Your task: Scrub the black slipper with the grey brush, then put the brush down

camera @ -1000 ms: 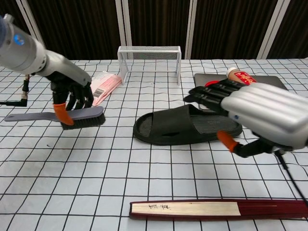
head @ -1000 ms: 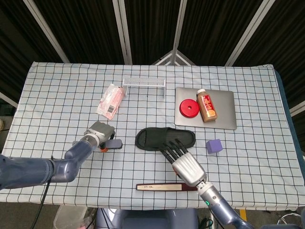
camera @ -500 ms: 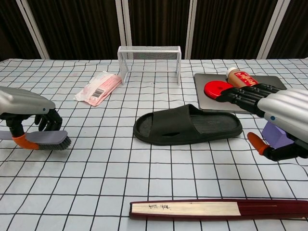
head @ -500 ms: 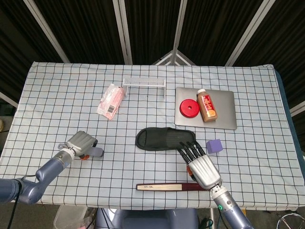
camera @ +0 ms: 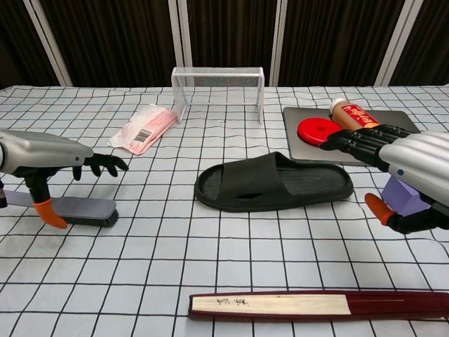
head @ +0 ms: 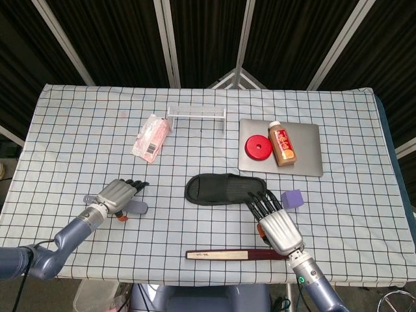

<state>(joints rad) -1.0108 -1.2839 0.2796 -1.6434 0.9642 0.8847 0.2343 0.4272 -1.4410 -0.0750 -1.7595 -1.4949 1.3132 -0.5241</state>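
Note:
The black slipper (head: 224, 189) lies flat at the table's centre, its toe to the left (camera: 280, 184). Left of it, the grey brush (camera: 77, 208) rests bristles-down on the cloth; in the head view only its two ends show. Just above the brush hovers my left hand (camera: 42, 151), fingers spread straight and holding nothing, the orange thumb tip hanging in front of the handle. From the head camera that hand (head: 117, 193) covers most of the brush. My right hand (head: 278, 227) floats open off the slipper's heel end, fingers extended, not touching it (camera: 414, 158).
A white wire rack (head: 197, 112) and a pink packet (head: 151, 136) sit at the back. A grey tray (head: 305, 166) holds a red disc (head: 257, 147) and a brown bottle (head: 282, 145). A purple cube (head: 292, 198) is beside my right hand. A dark folded fan (head: 227, 255) lies near the front edge.
My left hand carried the brush left and down to the table, then spread its fingers off it. My right hand drew back from the slipper toward the front right.

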